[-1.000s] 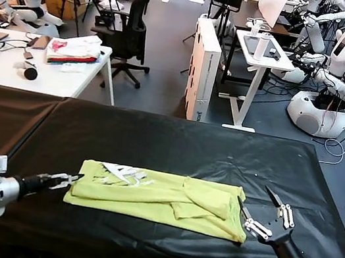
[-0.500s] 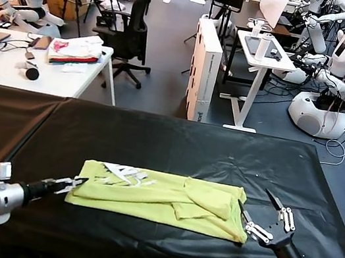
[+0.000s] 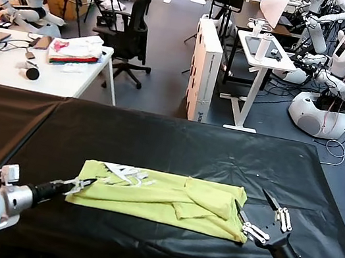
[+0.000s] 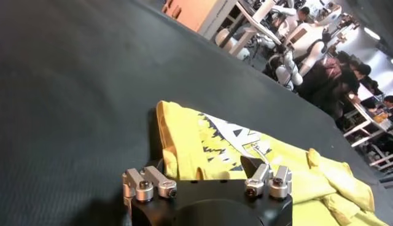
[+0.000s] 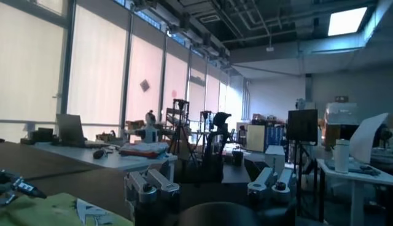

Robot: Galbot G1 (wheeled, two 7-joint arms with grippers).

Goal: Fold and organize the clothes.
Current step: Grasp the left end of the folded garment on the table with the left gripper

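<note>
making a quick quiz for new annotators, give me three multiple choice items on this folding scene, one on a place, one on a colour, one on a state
1. Where is the left gripper?
A. at the T-shirt's left edge
B. above the white desk
C. beside the right gripper

2. What colour is the T-shirt?
A. red
B. lime yellow-green
C. navy

3. How is the right gripper?
A. shut on the shirt
B. open, at the shirt's right end
C. out of view

Answers:
1 A: head view shows its tips at the shirt's left edge.
2 B: the cloth on the black table is lime.
3 B: its fingers are spread, holding nothing.
</note>
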